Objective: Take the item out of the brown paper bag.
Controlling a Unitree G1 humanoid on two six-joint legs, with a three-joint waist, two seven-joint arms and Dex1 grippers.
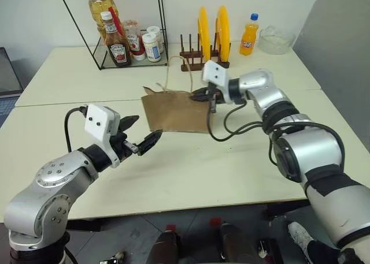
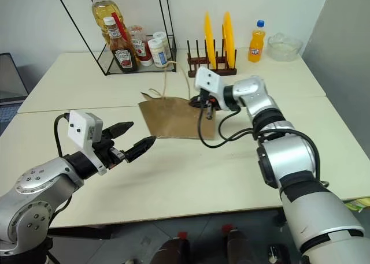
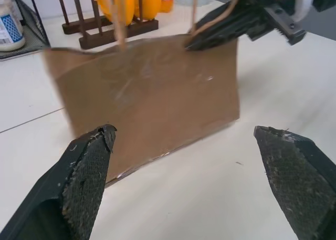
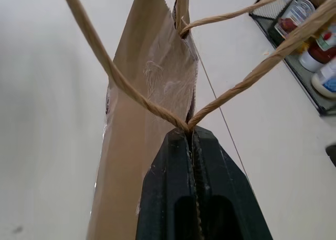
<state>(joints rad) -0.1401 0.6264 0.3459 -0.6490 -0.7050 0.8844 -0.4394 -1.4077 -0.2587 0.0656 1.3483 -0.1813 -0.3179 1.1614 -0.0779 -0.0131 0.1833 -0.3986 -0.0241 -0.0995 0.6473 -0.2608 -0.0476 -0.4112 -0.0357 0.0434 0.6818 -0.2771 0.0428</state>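
Note:
The brown paper bag (image 1: 173, 111) stands upright in the middle of the table, its flat side facing me. My right gripper (image 1: 200, 95) is at the bag's top right corner, shut on the thin tan loop handles (image 4: 131, 93), which meet at its closed tips (image 4: 188, 131). My left gripper (image 1: 147, 128) hovers open in front of the bag's lower left corner, a short gap away, with nothing between its fingers (image 3: 86, 171). The item is in plain view.
A black wire rack (image 1: 124, 44) with a ketchup bottle, an oil bottle and jars stands at the back left. Behind the bag are a wooden rack with yellow plates (image 1: 211, 27), an orange soda bottle (image 1: 249, 37) and a glass bowl (image 1: 276, 40).

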